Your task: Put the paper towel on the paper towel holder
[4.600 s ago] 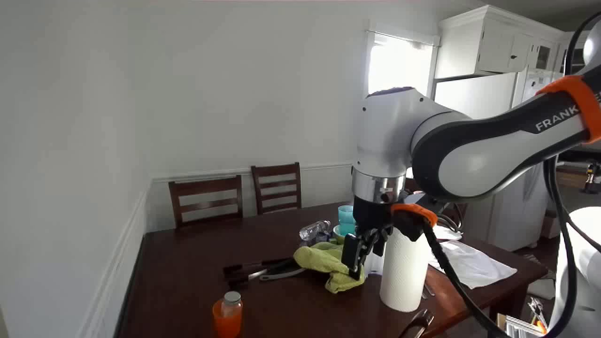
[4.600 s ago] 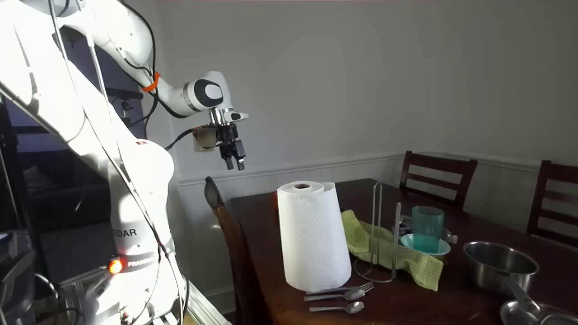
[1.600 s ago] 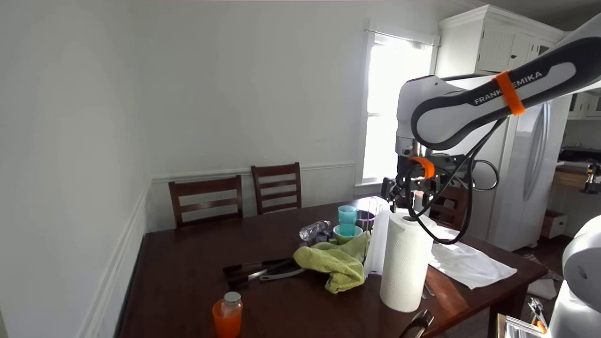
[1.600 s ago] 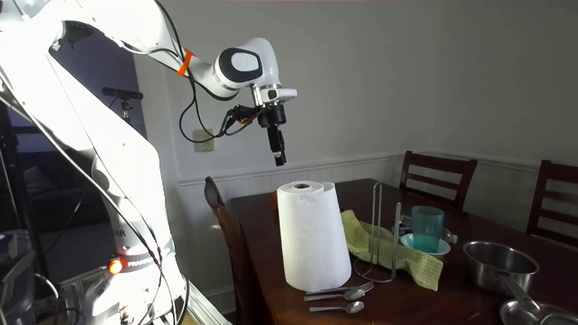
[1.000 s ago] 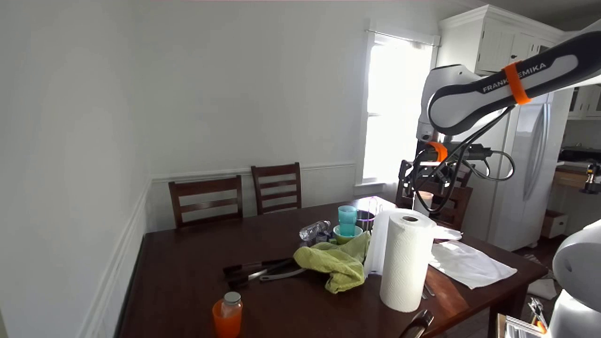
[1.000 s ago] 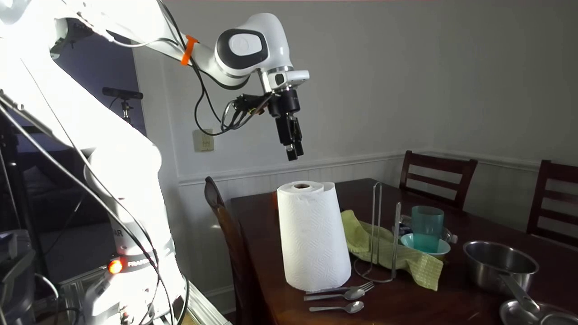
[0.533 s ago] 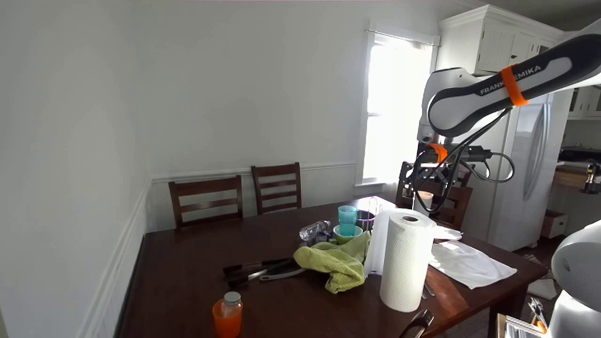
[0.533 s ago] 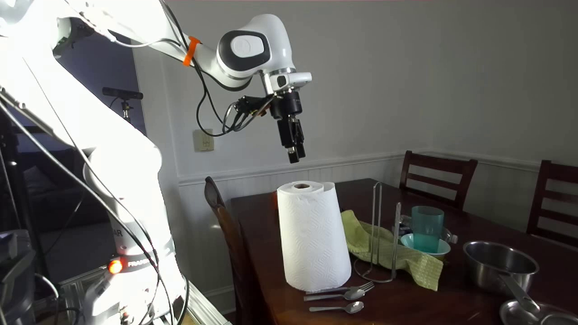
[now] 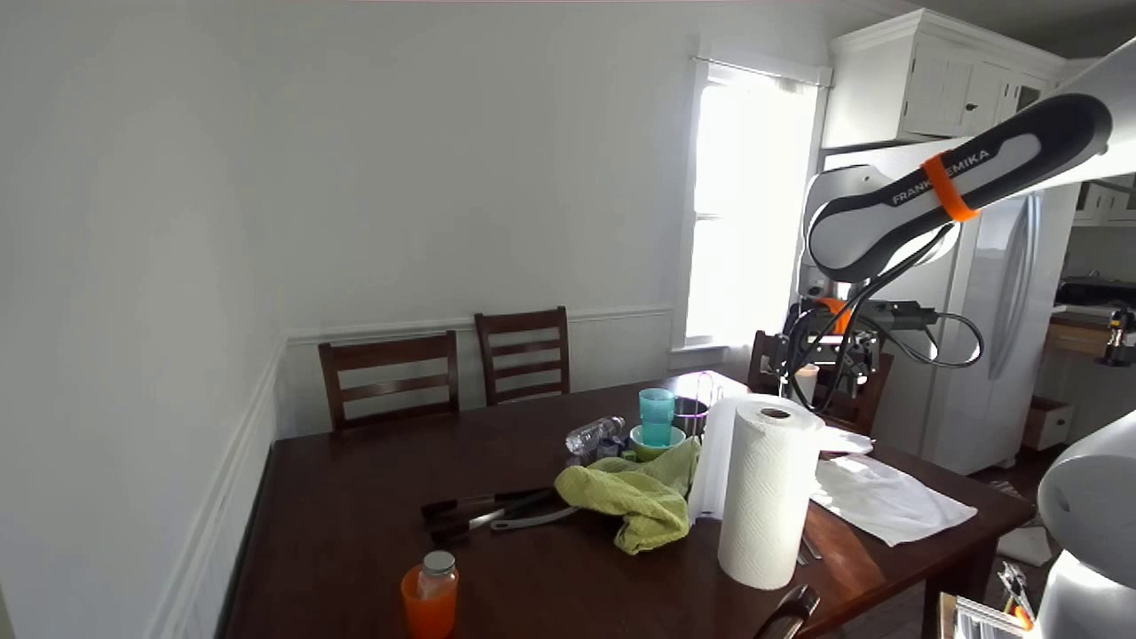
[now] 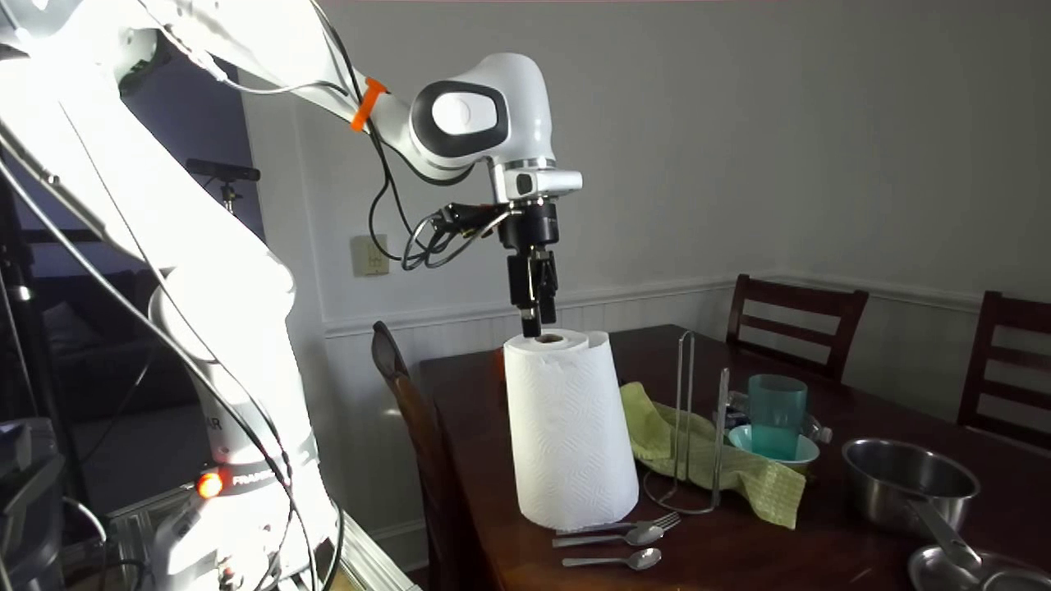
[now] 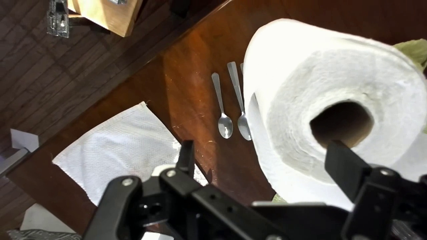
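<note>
The white paper towel roll (image 9: 765,506) stands upright on the table with a loose sheet at its side; it also shows in an exterior view (image 10: 571,435) and the wrist view (image 11: 383,86). The metal wire paper towel holder (image 10: 720,447) stands bare beside the roll; in the wrist view it is hidden. My gripper (image 10: 539,323) is open and empty, pointing down just above the roll's top. In the wrist view (image 11: 261,154), one finger overlaps the near edge of the core hole; the other is out past the roll's side. I cannot tell whether a fingertip touches the roll.
Spoons (image 10: 644,535) and a fork lie by the roll's base. A green cloth (image 10: 739,468) lies behind the holder. A teal cup (image 10: 776,419) in a bowl, a metal pot (image 10: 907,484) and a white cloth (image 9: 892,501) are nearby. An orange cup (image 9: 430,603) stands farther off.
My gripper has come across to over the roll, rising about a second ago and then lowering to its top. The fingers stay open. The roll and holder have not moved.
</note>
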Available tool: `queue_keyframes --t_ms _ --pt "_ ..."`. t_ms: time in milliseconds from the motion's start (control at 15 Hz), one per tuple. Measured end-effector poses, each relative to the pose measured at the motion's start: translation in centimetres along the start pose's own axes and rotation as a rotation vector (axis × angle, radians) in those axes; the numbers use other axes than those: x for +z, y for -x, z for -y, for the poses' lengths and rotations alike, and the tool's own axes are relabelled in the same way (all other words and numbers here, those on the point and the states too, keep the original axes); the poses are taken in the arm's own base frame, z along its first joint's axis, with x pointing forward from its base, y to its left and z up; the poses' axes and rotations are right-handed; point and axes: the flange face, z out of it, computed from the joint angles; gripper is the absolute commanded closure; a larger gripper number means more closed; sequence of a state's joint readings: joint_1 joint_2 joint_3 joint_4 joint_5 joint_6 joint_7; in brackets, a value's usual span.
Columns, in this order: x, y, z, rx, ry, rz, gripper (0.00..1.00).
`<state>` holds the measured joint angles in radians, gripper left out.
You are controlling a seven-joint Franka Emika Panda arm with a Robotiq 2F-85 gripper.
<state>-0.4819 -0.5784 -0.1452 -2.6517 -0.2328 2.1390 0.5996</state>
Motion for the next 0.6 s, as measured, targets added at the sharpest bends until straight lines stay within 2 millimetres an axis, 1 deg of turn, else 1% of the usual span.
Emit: queue_keyframes --t_ms 267,600 --pt "1.7 -0.5 -0.8 -0.004 -0.012 0.028 0.0" --pt "2.6 -0.5 -0.8 -0.012 -0.004 0.049 0.0"
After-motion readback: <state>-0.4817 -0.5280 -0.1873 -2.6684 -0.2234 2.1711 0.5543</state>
